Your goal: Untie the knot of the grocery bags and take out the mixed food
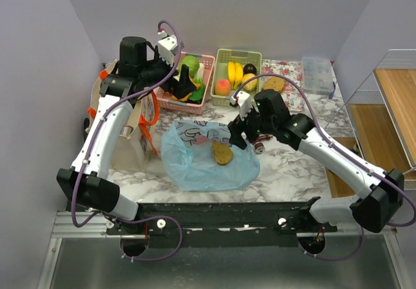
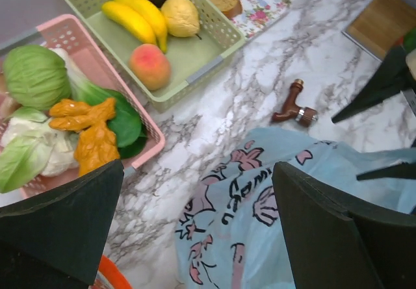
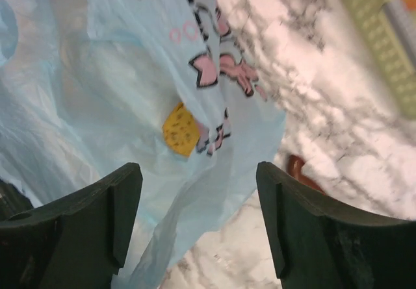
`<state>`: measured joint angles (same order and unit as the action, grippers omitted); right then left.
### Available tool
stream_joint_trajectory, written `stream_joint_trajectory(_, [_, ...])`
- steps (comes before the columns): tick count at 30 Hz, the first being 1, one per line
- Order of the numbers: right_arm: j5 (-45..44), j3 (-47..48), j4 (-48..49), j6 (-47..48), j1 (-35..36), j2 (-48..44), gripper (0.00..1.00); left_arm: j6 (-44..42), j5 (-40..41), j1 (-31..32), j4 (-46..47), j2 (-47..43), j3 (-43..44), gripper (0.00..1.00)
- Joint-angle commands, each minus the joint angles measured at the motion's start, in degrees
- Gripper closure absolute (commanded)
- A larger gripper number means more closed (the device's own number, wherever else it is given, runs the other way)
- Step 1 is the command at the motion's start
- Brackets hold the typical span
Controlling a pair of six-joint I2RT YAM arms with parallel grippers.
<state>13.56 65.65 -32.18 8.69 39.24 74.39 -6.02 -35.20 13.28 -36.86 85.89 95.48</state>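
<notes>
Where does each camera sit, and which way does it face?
Top external: above and behind, looking down on the table; left arm, right arm show.
Left wrist: looks down at the pink basket and blue bag; open left fingers show.
Right wrist: close above the bag; open right fingers show.
All share the bag.

The plastic bag (image 1: 195,162) stands open on the table (image 1: 279,172), in the middle, near the front edge. A food piece (image 1: 222,152) rests at its right part; whether on it or inside it is not sure. The tote (image 1: 133,139) stands just left of the bag. Behind the bag two baskets stand side by side: the left basket (image 1: 207,58) holds the cabbage (image 1: 190,65), the right basket (image 1: 244,54) holds the bananas (image 1: 234,73) and the peach (image 1: 222,86). Right of them a bread slice (image 1: 274,83) lies on a placemat (image 1: 292,68), and a small box (image 1: 317,75) is further right.
</notes>
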Motion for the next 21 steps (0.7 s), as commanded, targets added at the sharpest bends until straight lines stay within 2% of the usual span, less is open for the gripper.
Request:
stream_joint_trajectory(1, [0.2,5.9,1.0,5.6,-0.3,0.6,0.18,1.0,-6.5,-0.2,-9.7,0.6,-2.6,0.02])
stream_joint_trajectory(5, [6.0,10.6,-3.2,11.8,-0.2,-0.9,0.07,2.5,-7.3,-0.2,-9.0,-4.2,-8.4,0.01])
stream_joint_trajectory(6, [9.3,11.7,-5.7,14.4,-0.2,-1.6,0.01,3.0,-7.3,-0.1,-8.8,-5.4,-9.3,0.01])
stream_joint_trajectory(8, [16.7,12.8,-10.5,21.4,0.5,-3.2,0.00,3.8,-7.2,-0.1,-8.4,-6.8,-10.5,0.01])
stream_joint_trajectory(12, [14.9,14.3,-16.1,27.8,8.6,-3.8,0.03,4.7,-6.9,0.1,-8.2,-8.8,-12.0,0.01])
stream_joint_trajectory(14, [12.6,14.7,-18.1,30.7,13.5,-2.3,0.15,4.2,-6.7,0.1,-8.4,-9.6,-12.9,0.02])
stream_joint_trajectory(16, [12.1,14.0,-18.7,33.6,15.8,-0.6,0.33,3.4,-6.2,0.2,-8.9,-10.1,-13.7,0.02])
stream_joint_trajectory(19, [12.4,10.9,-16.7,39.8,16.0,2.1,0.54,2.2,-4.8,0.2,-9.9,-10.3,-14.2,0.01])
stream_joint_trajectory(21, [12.6,9.6,-14.5,43.0,16.2,4.6,0.62,1.7,-4.3,0.2,-10.2,-10.4,-14.3,0.01])
